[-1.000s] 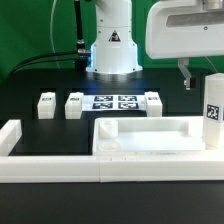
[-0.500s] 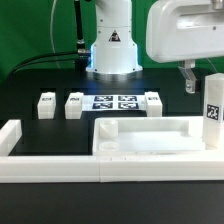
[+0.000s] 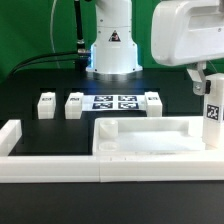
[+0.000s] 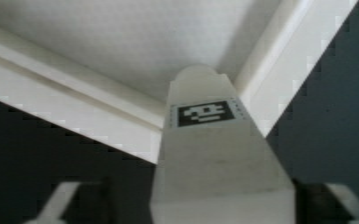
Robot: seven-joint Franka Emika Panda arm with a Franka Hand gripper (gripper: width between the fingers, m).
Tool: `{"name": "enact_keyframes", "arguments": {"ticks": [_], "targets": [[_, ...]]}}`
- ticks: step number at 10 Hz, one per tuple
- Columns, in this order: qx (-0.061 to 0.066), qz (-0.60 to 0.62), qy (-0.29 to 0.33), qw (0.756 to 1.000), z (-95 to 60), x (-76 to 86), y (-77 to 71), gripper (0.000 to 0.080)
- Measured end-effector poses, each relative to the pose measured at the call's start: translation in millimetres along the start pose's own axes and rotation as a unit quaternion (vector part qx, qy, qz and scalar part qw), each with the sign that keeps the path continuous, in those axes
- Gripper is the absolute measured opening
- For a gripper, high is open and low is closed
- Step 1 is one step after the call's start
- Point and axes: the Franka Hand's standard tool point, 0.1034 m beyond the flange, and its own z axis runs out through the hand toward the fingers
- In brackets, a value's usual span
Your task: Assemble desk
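Observation:
The white rimmed tabletop [image 3: 150, 137] lies flat at the middle, behind the border wall. One square leg [image 3: 213, 110] stands upright at the tabletop's right end, its tag facing the camera. My gripper [image 3: 208, 80] is open and straddles the top of this leg, starting to close on it. In the wrist view the leg [image 4: 208, 150] with its tag runs between my fingers [image 4: 55, 204], with dark gaps on both sides, and the tabletop's rim [image 4: 105, 75] lies beyond it. Three more legs lie behind: two at the exterior view's left [image 3: 45, 104] [image 3: 75, 104], one right of the marker board [image 3: 152, 102].
The marker board [image 3: 114, 102] lies flat in front of the arm's base [image 3: 112, 50]. The long low white border wall [image 3: 100, 168] runs along the front, with a raised end [image 3: 10, 135] at the exterior view's left.
My gripper has turned in place at the upright leg's top and started to close. The leg and the other parts have not moved.

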Motion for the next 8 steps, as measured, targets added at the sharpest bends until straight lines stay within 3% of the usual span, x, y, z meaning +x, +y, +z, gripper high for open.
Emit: {"name": "enact_keyframes", "arguments": {"ticks": [1,2,5,8], "targets": [[0.0,0.0,0.0,1.0,0.0,0.0,0.0,0.0393],[0.0,0.0,0.0,1.0,0.0,0.0,0.1,0.0287],[0.001,0.02,0.0,1.0,0.0,0.0,0.0,0.0287],[0.007,0.174,0.001,0.985,0.5,-0.4,0.6,0.0287]]}}
